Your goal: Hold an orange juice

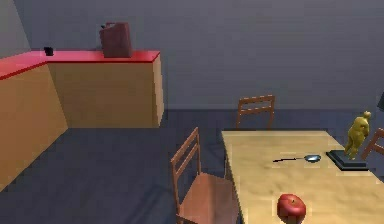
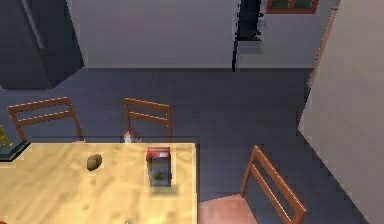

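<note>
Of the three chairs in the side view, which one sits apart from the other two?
The lower-right chair, at the table's end; the left chair and middle chair share its far edge.

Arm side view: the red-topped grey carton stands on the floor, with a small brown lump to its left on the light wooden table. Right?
No. The arm side view shows the red-topped grey carton standing on the light wooden table, not on the floor. The small brown lump does lie to its left on that table.

Red-topped grey carton (image 2: 158,166), upright on wooden table (image 2: 50,190)
</note>
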You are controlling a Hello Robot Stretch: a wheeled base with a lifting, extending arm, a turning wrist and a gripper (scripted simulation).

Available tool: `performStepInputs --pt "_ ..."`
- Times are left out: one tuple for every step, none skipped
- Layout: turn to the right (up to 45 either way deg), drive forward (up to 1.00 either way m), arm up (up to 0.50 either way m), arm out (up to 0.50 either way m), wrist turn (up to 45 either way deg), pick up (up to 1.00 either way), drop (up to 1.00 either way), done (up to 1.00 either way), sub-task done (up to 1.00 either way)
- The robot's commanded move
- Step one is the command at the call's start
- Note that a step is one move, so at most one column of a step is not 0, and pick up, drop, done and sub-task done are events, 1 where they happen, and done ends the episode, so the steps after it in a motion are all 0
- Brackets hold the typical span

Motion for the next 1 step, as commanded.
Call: performStepInputs --pt "0.0 0.0 0.5 0.0 0.0 0.0 0.0 0.0 0.0"
